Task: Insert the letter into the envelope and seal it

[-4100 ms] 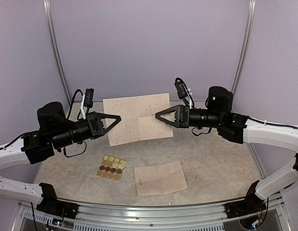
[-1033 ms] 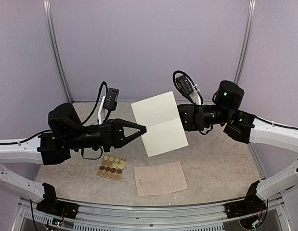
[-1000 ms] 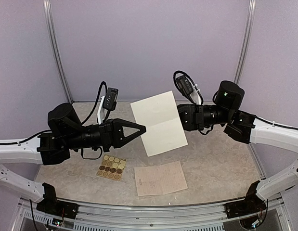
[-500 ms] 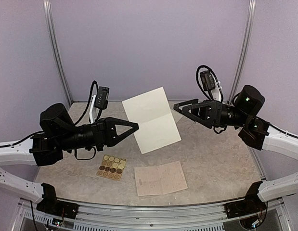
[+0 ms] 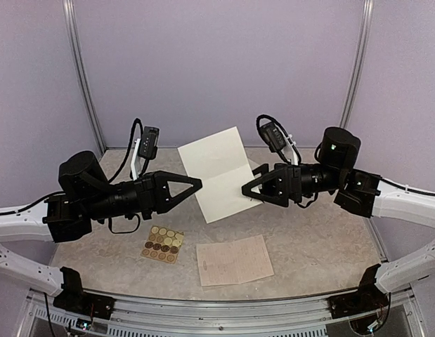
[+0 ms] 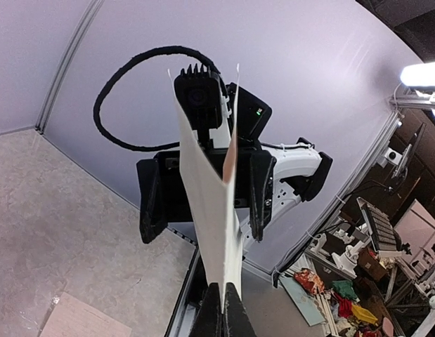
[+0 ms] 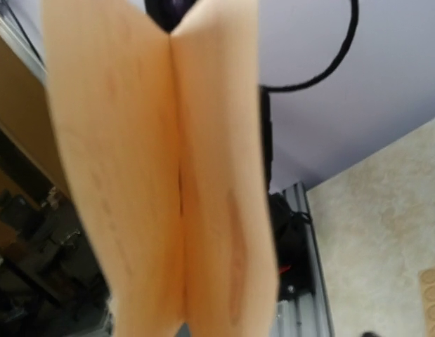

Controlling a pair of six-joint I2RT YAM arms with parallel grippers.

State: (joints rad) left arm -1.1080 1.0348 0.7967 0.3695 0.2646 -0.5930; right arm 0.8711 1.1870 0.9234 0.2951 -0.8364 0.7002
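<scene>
moved: since half a second ago the right gripper [image 5: 245, 191] has been brought back in from the right and is now being held at the right edge of the creased sheet [image 5: 221, 175]. The sheet and the left arm are being kept where they were.
left gripper [image 5: 199, 184]: it is being kept pinched together on the sheet's left edge. In the left wrist view its tips are being seen closed on the near edge of the paper.
right gripper: its jaws are being held wide apart. In the left wrist view one of its fingers [image 6: 151, 203] is being shown on each side of the sheet, with neither being pressed against the paper.
creased sheet: it is being held tilted in the air above the back of the table [image 5: 315, 239]. Its cream face is being turned to the top camera and a fold line is being shown across its middle. In the right wrist view it is being seen bent into a shallow V, blurred and orange-tinted.
envelope: whether the lifted cream sheet is the envelope cannot be told from these views.
handwritten sheet [image 5: 235, 261]: this pinkish sheet is being left lying flat near the table's front edge, well apart from both grippers.
sticker card [image 5: 162, 243]: this tan card of round stickers is being left flat just left of the handwritten sheet.
</scene>
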